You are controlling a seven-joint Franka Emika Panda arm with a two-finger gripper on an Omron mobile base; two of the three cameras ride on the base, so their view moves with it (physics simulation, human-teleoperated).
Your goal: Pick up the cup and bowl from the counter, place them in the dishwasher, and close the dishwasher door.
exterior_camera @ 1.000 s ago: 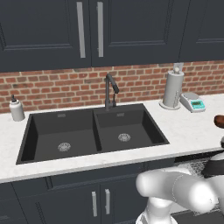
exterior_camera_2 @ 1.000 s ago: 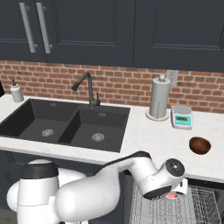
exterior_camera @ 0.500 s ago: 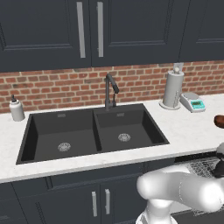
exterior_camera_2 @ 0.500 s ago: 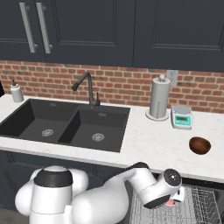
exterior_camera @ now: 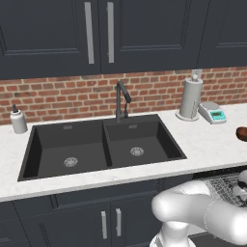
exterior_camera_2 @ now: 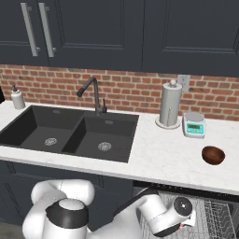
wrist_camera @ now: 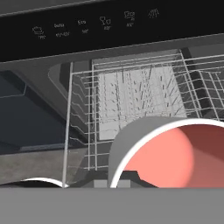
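Gripper (exterior_camera_2: 189, 225) pinching cup (wrist_camera: 168, 155) by its rim, low over dishwasher rack (wrist_camera: 131, 105); released tilted, cup could topple between tines.

You have a paper towel roll (exterior_camera_2: 170, 103) standing by the brick wall (exterior_camera_2: 126, 91), a small scale (exterior_camera_2: 193, 125) just beside it, a black faucet (exterior_camera: 120, 99), and a soap bottle (exterior_camera: 18, 120) at the sink's far end.
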